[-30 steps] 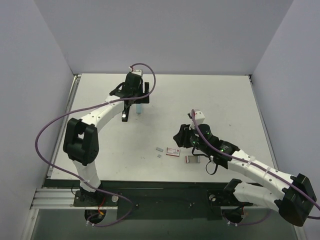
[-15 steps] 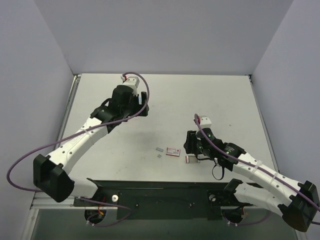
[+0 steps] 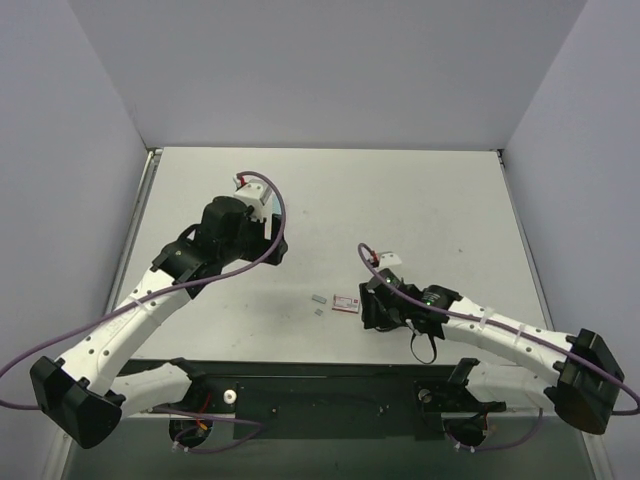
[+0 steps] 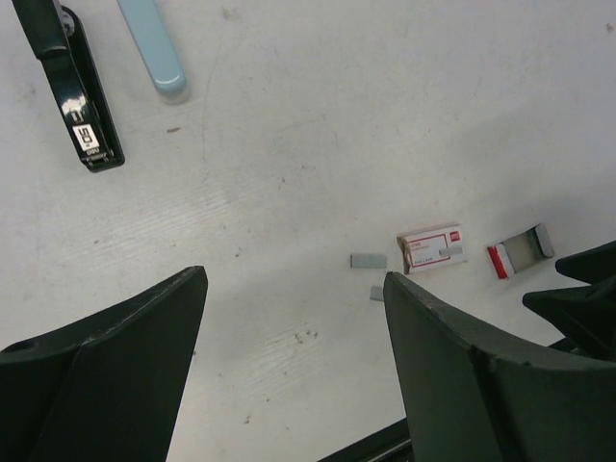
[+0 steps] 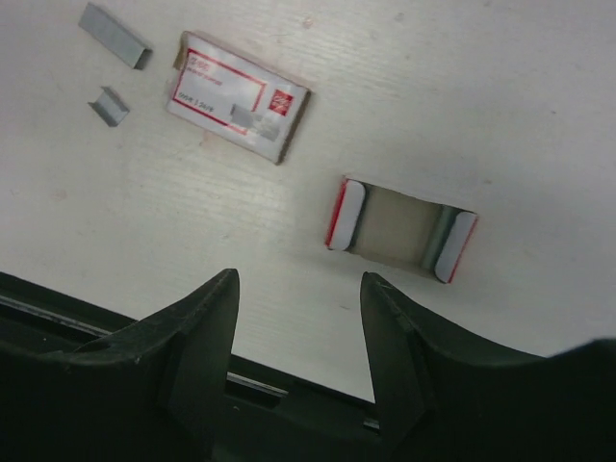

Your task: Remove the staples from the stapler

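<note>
The left gripper (image 4: pixel 294 279) is spread, the right gripper (image 5: pixel 300 284) parted; nothing is held. The staples (image 5: pixel 115 35) are seen loose on the bench (image 3: pixel 430 200), at 11 o'clock beyond the right gripper, beside the box (image 5: pixel 236 96). The black stapler (image 4: pixel 82 96) lies well apart. Unloading is judged largely done.

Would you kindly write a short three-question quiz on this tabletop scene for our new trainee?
1. True or false: in the right wrist view, the small red-and-white cardboard staple box lies between the loose grey metal staple strips and the open red-edged cardboard tray.
2. The right claw is: A) shut on the tray; B) open and holding nothing; C) shut on a staple strip.
3. How many loose grey strips lie beside the box?

Key: 1 true; 2 B; 3 two, one longer and one shorter.
</note>
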`<state>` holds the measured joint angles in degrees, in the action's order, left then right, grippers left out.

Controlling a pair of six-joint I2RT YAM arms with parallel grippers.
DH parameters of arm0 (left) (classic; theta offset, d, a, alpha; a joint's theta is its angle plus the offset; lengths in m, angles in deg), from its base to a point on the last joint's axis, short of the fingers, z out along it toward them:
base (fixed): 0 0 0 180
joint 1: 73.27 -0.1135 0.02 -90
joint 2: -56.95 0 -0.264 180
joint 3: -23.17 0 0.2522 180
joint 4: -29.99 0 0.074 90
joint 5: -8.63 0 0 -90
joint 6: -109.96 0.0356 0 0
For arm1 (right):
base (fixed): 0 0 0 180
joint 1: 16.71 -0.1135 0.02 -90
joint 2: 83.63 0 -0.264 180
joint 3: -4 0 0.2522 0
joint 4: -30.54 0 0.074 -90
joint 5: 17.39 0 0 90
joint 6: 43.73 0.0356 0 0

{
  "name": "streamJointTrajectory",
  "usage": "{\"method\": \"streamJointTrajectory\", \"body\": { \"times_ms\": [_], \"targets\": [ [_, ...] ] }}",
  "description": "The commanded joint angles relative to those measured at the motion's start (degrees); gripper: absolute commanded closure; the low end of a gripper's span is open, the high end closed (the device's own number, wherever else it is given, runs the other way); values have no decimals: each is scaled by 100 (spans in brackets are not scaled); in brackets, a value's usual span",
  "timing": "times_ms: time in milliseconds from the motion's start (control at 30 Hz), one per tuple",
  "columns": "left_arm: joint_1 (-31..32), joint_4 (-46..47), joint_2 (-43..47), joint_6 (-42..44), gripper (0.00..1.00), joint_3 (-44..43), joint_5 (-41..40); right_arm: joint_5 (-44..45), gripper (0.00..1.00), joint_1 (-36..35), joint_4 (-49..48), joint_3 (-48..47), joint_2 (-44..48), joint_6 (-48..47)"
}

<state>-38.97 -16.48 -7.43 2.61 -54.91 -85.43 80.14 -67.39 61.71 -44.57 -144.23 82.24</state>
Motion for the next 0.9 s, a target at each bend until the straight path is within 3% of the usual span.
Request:
{"method": "streamJointTrajectory", "body": {
  "times_ms": [0, 467, 733, 867],
  "targets": [
    [15, 106, 320, 301, 15, 348, 212, 83, 51, -513, -9, -746, -619, -316],
    [-486, 880, 1147, 126, 16, 1219, -183, -287, 46, -681, -317, -2854, -3316, -2664],
    [-486, 854, 1041, 205, 16, 1255, -587, -1665, 46, -154, -475, -3436, -4003, -3306],
    [-530, 854, 1024, 231, 16, 1281, -702, -1895, 46, 110, -484, -3489, -4118, -3482]
  ]
}}
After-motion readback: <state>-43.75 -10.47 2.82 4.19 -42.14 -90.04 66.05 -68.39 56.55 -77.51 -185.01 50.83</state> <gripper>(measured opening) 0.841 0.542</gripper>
